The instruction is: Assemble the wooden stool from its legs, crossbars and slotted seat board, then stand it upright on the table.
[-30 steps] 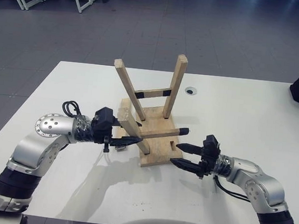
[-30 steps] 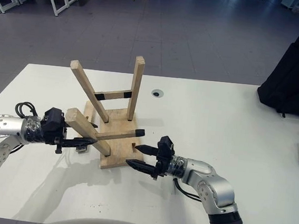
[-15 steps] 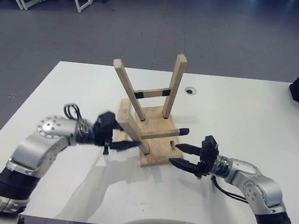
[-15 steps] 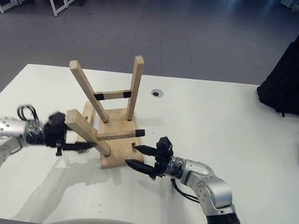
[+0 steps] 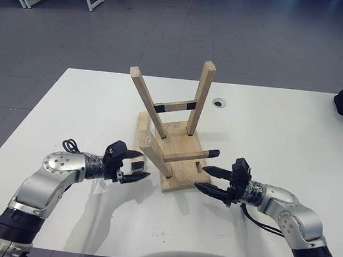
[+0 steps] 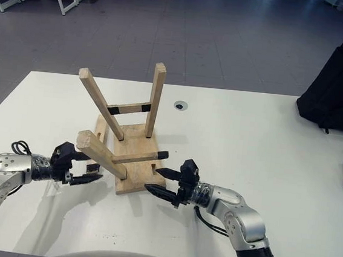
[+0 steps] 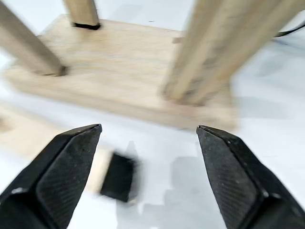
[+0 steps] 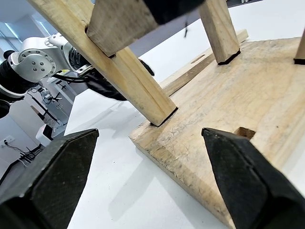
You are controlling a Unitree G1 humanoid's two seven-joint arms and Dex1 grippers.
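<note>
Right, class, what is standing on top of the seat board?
On the seat board stand two far legs joined by a crossbar, and a near leg carrying a second crossbar. One slot is empty. The leg ends inside their slots are covered.

Wide-spread right claw (image 8: pixel 150 130) facing seat board (image 8: pixel 228 95)

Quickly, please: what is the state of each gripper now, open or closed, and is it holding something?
Left gripper: open, holding nothing.
Right gripper: open, holding nothing.
</note>
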